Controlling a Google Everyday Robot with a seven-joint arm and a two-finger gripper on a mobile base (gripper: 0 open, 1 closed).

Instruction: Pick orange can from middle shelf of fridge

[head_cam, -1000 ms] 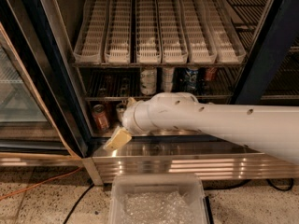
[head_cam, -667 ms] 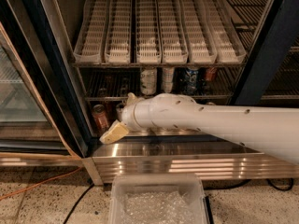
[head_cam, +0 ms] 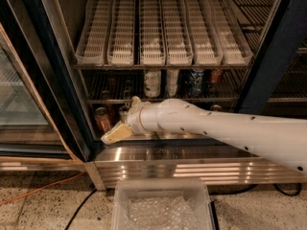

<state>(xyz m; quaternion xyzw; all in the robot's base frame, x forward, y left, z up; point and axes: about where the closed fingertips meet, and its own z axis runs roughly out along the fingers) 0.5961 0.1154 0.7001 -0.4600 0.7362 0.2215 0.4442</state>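
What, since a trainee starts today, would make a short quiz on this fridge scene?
1. True or false: the gripper is up among the white glide trays.
2. What stands on the floor before the fridge? A) clear plastic bin B) wooden chair C) metal bucket
3. Fill in: the gripper hangs ___ the middle shelf rail.
Key: 1 false, it is low at the fridge's left side; 2 A; 3 below.

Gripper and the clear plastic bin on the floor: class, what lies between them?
In the camera view, the ribbed steel base panel of the fridge lies between the gripper, low at the fridge's left, and the clear bin below.
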